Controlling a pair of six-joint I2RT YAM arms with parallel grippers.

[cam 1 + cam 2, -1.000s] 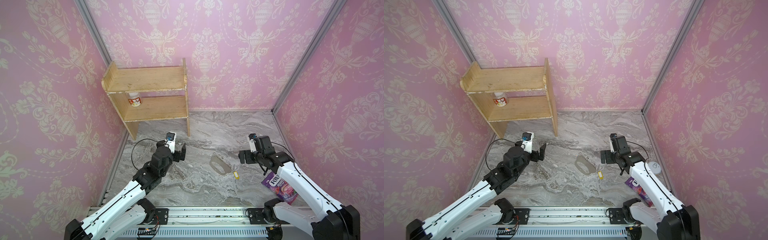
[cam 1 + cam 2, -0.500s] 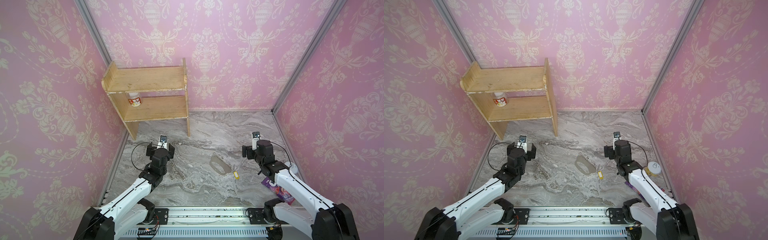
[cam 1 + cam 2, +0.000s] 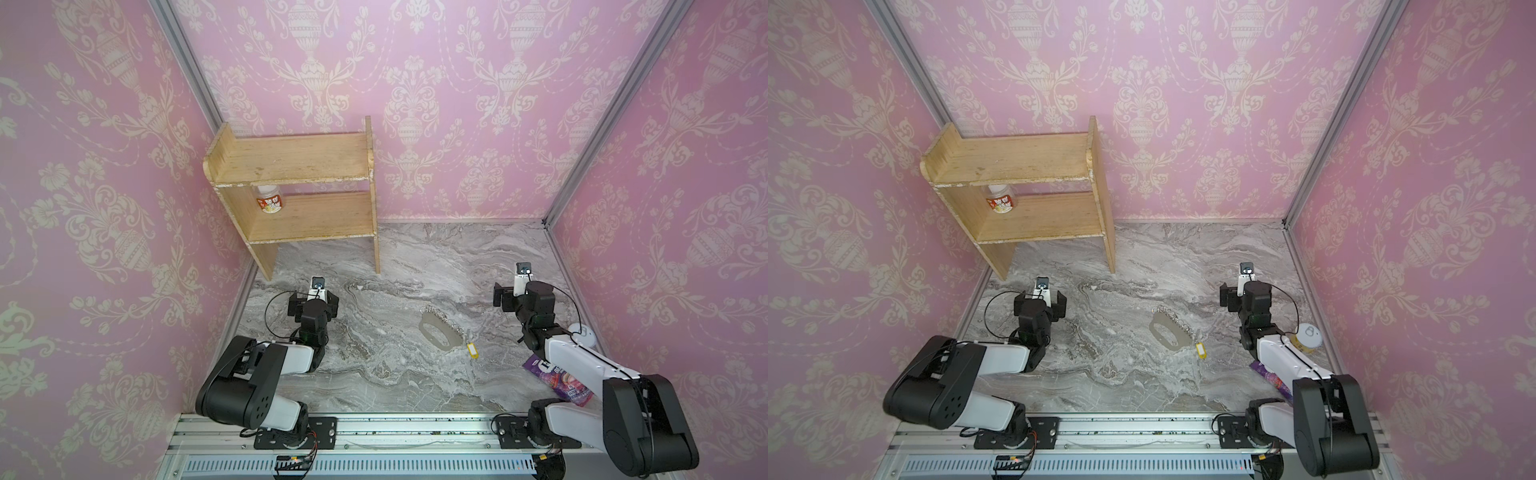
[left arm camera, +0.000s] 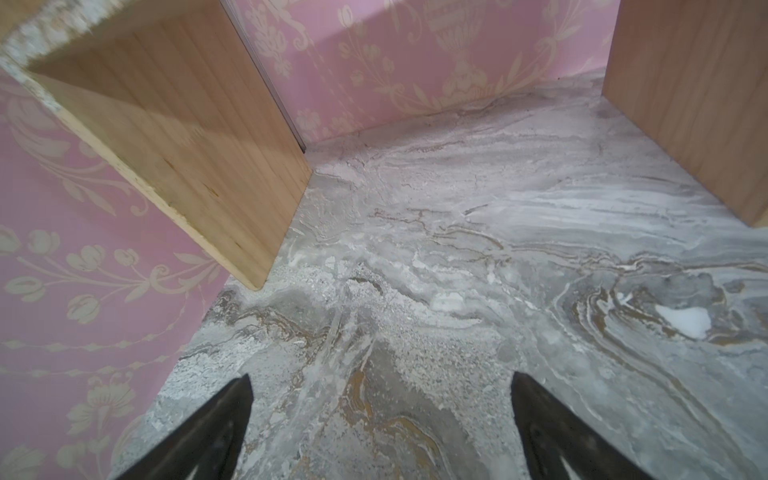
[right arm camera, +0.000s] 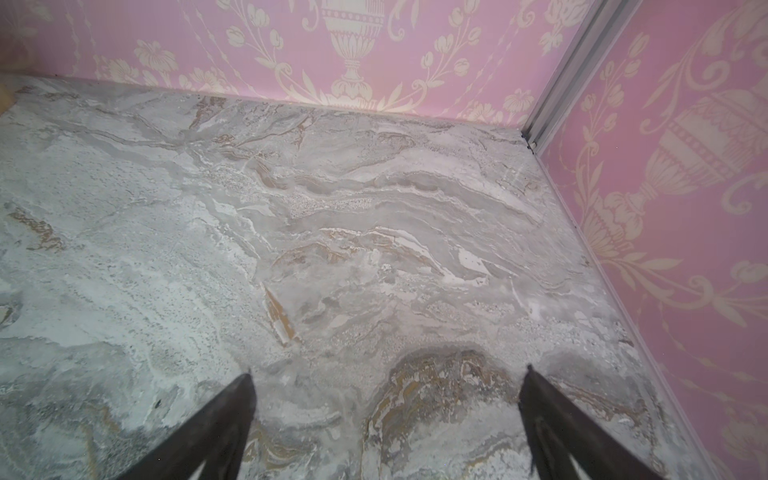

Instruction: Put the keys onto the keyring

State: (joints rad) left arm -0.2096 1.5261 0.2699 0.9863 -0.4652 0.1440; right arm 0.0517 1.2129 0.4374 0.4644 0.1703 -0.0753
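Observation:
The keyring (image 3: 452, 341) (image 3: 1182, 341), a flat grey plate with an oval cut-out and a row of small metal rings along its far edge, lies on the marble floor in the middle of both top views. The keys (image 3: 472, 349) (image 3: 1201, 350), a yellow tag with a thin silver key, lie just right of the plate's near corner. My left gripper (image 3: 312, 302) (image 3: 1040, 305) (image 4: 380, 386) hangs open and empty far to the left, facing the shelf. My right gripper (image 3: 517, 297) (image 3: 1237, 300) (image 5: 386, 382) is open and empty to the right, facing the back corner. Neither wrist view shows the keys or keyring.
A wooden shelf (image 3: 307, 166) stands at the back left with a small jar (image 3: 270, 203) on its lower board. A purple packet (image 3: 557, 380) lies under the right arm, and a white-topped can (image 3: 1308, 336) stands by the right wall.
Both arms have bent more at the elbows. The left gripper has shifted left, and both grippers have turned to face the back wall. The keys and keyring have not moved.

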